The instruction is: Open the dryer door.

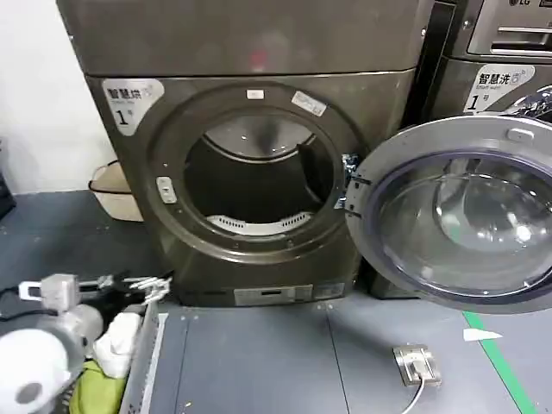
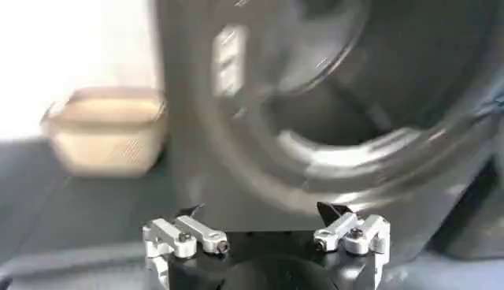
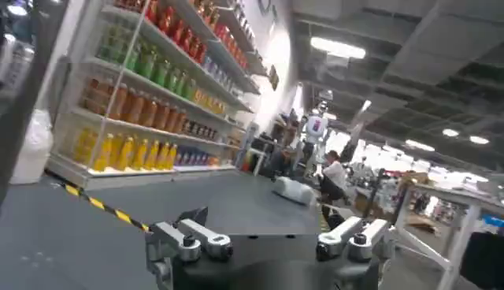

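Nearest the robot, low at its left side, the left gripper hangs with its fingers spread wide and nothing between them; the left wrist view shows those fingers apart and pointed at the front of the bronze-grey machine. The right gripper is likewise spread wide and empty, aimed away from the machine toward store shelves of bottles.

Farther off, the dryer door already stands swung out wide on its hinge to the robot's right, leaving the dark drum opening exposed. By the look of things the task is not yet done.

The door would likely handle as a stiff, fairly heavy disc that swings freely on its hinge. Its glass centre looks smooth and slippery, and a knock could mark it, so the better hold is probably the outer rim on the side away from the hinge.

It is a large round porthole with a wide pale metallic rim and a clear domed glass bowl in its centre.
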Action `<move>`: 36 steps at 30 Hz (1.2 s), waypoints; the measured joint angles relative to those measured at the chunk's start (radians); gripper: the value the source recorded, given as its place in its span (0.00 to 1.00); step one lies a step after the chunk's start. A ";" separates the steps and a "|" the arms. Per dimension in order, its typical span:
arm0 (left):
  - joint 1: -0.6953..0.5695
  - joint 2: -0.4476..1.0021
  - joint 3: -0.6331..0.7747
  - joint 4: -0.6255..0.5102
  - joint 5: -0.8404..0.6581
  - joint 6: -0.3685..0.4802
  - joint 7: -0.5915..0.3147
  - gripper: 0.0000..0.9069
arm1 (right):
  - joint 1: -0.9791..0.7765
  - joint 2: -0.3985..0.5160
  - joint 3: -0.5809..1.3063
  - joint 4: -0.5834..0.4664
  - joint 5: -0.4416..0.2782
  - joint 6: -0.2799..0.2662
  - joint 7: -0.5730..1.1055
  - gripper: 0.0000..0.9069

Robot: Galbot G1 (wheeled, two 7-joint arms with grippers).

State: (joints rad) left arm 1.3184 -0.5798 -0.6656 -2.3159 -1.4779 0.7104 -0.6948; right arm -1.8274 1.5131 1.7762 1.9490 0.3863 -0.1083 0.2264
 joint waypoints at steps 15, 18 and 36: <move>-0.042 0.109 -0.037 0.175 -0.717 0.026 -0.476 1.00 | 0.003 -0.034 0.176 -0.119 0.040 0.010 -0.022 1.00; -0.055 0.140 -0.038 0.233 -0.837 0.026 -0.528 1.00 | 0.005 -0.030 0.184 -0.128 0.040 0.011 -0.021 1.00; -0.071 0.181 -0.002 0.362 -0.942 0.026 -0.572 1.00 | 0.007 -0.022 0.194 -0.140 0.047 0.017 -0.022 1.00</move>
State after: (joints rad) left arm 1.2472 -0.3988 -0.6675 -1.9536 -2.4201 0.7360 -1.2667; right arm -1.8203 1.4907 1.9704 1.8085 0.4330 -0.0917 0.2039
